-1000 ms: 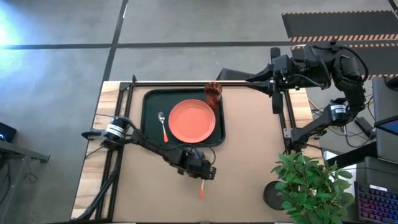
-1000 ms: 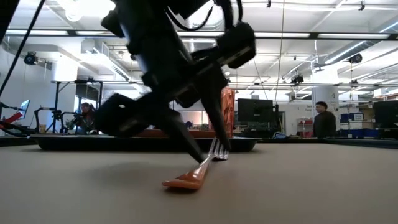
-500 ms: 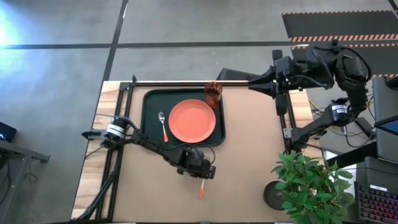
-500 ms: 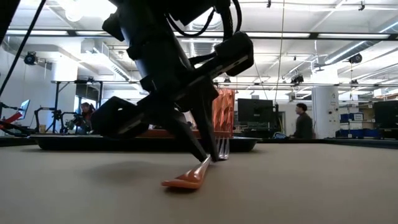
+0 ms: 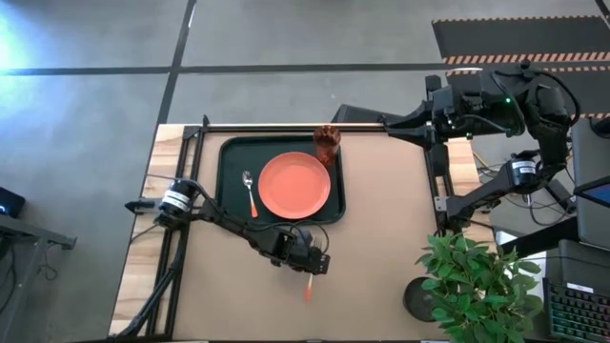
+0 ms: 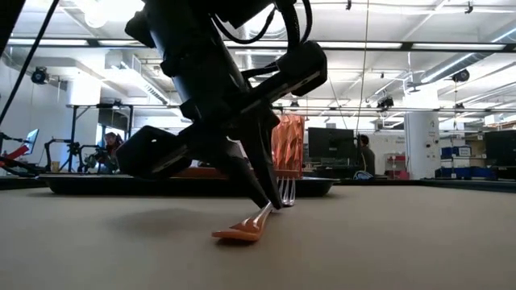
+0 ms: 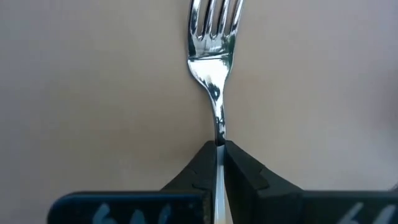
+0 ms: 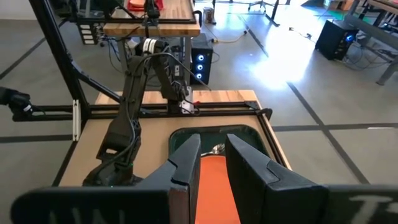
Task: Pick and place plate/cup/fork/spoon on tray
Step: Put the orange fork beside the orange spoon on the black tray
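Note:
The fork (image 5: 308,288) lies on the tan table in front of the tray (image 5: 229,152), orange handle toward the near edge. My left gripper (image 6: 270,205) is shut on it. On the tray lie the coral plate (image 5: 294,184) and the spoon (image 5: 250,191). The dark cup (image 5: 327,143) stands at the tray's far right corner. My right gripper (image 5: 386,121) hovers open and holding nothing over the table's far edge, right of the cup; its wrist view also shows my right gripper (image 8: 212,155). My left gripper pinches the fork's silver neck (image 7: 219,138), between tines and handle, with its two fingertips (image 7: 239,165). The fingers come from above, slanting down from the table's left, and stand on either side of the neck. The handle's end (image 6: 236,234) rests on the table.
A potted plant (image 5: 472,286) in a dark pot (image 5: 417,297) stands at the table's near right corner. A metal frame (image 5: 438,181) runs along the right and far edges. Bare tan table lies around the fork. People move in the room behind.
My left gripper has shut its fingers onto the fork's neck; they stood apart on either side of it a second ago. The fork lies where it did. My right arm has drawn back a little toward the table's right edge.

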{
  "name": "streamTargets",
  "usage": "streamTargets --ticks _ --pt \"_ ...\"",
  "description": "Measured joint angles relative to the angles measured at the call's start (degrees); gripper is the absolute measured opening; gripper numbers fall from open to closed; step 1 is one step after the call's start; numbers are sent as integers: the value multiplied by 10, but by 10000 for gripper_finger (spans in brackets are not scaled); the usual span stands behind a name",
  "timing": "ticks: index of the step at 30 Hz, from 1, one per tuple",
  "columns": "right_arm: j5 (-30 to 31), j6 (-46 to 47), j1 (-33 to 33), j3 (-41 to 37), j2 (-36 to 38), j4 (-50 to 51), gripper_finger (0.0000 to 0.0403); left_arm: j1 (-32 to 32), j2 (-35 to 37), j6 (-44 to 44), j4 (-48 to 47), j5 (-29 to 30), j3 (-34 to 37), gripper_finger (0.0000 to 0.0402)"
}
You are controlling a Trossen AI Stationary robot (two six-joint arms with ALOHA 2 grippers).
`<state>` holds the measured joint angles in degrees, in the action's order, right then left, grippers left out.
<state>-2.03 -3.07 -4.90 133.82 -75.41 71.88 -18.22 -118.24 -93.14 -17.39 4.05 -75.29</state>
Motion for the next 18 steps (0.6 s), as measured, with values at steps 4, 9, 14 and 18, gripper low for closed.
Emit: streamTargets --ticks 4,9,14,18 --pt "0 0 0 0 0 4 66 -6 63 10 -81 69 3 1" --pt "1 0 0 0 0 4 66 -26 167 8 -313 103 -58 0" --pt "6 0 0 0 -1 3 66 -36 245 -5 -517 170 -111 0" --pt "6 0 0 0 -5 -2 66 -16 304 -42 -660 204 -99 0"
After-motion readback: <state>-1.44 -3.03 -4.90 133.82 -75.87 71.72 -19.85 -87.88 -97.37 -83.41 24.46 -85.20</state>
